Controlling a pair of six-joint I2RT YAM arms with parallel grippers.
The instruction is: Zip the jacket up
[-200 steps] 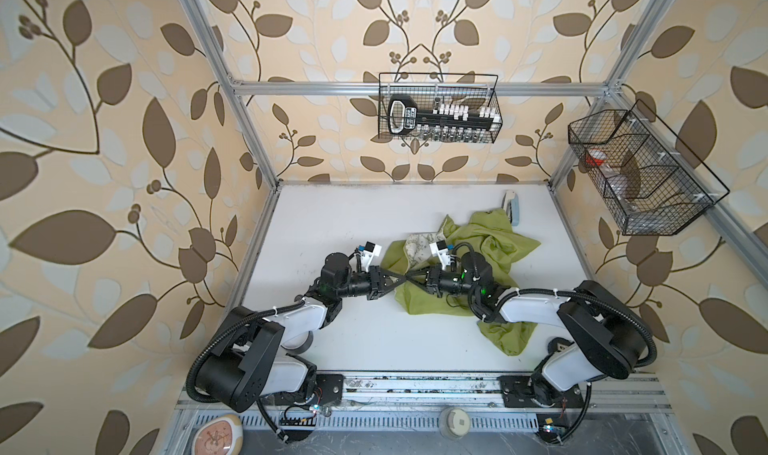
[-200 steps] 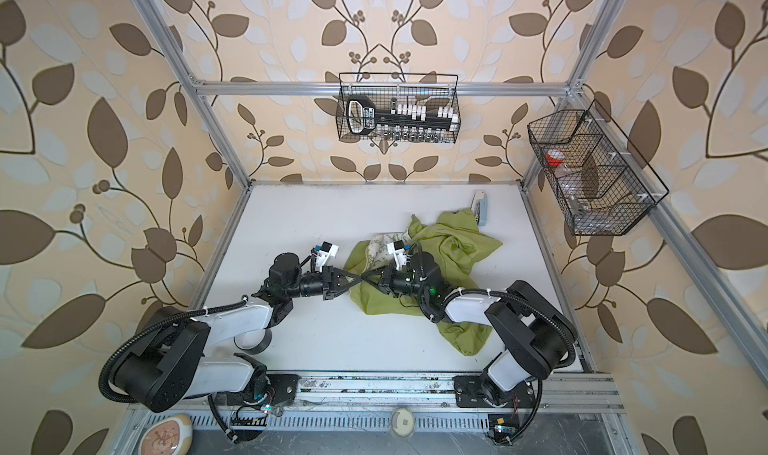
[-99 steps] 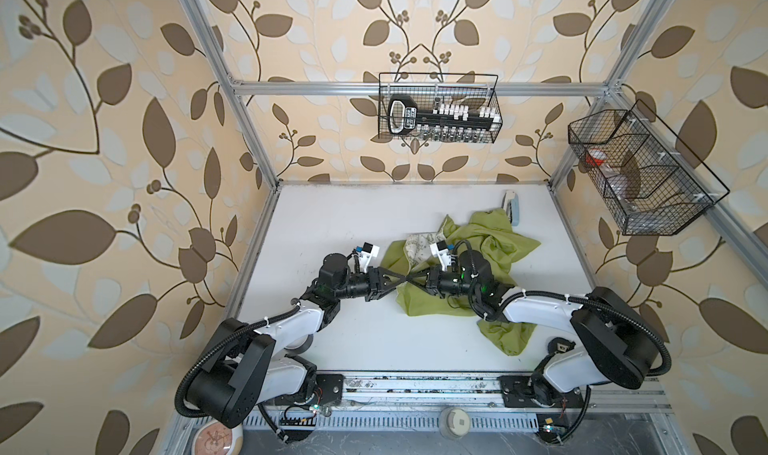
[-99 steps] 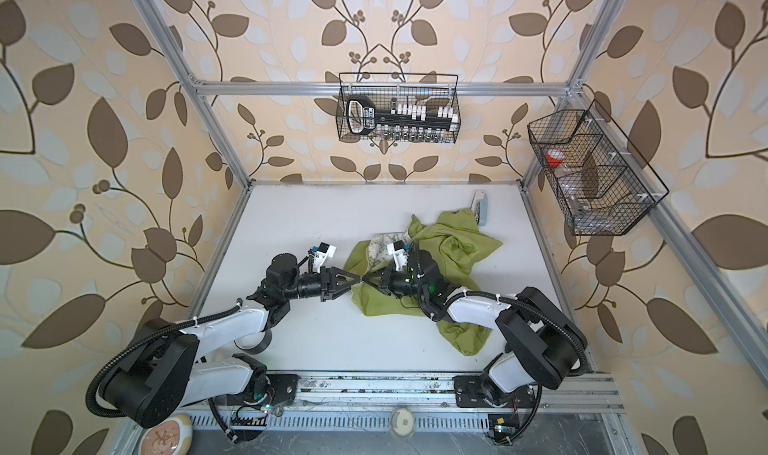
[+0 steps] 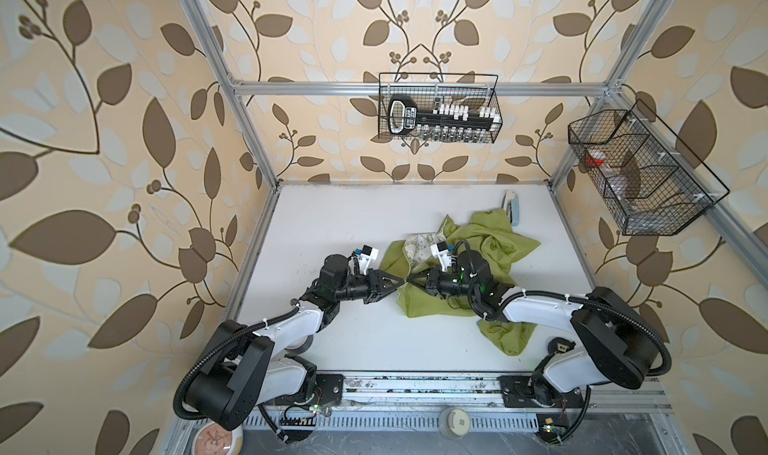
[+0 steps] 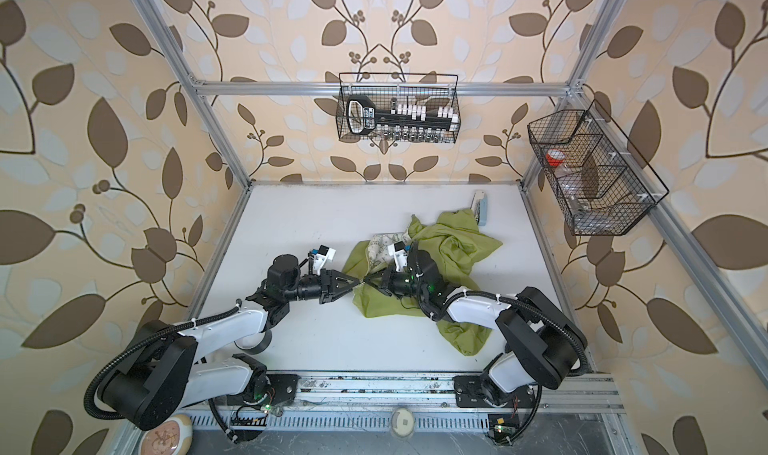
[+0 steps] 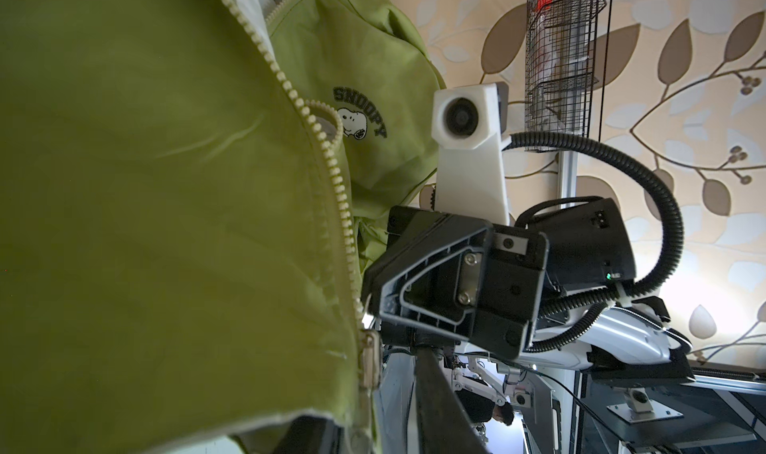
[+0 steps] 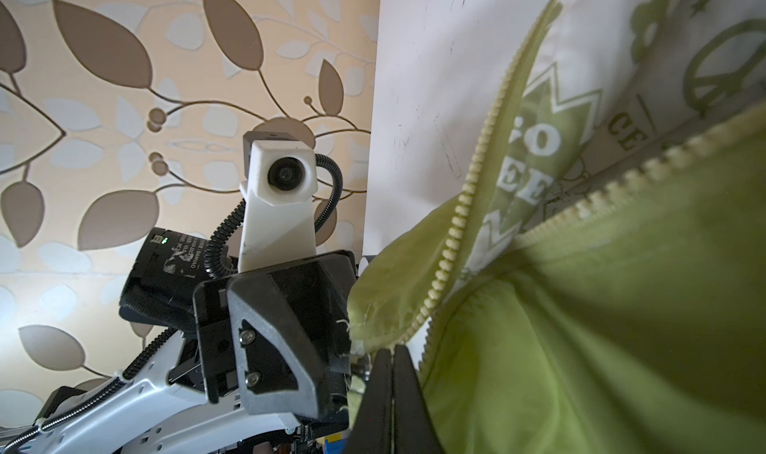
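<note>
Currently, your right fingers are clenched on the jacket hem by the zipper; your left fingers meet them there, state not discernible.

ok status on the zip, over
Right gripper shut on jacket hem, left gripper part open at slider. Zip open above slider. Nothing in the way.
</note>
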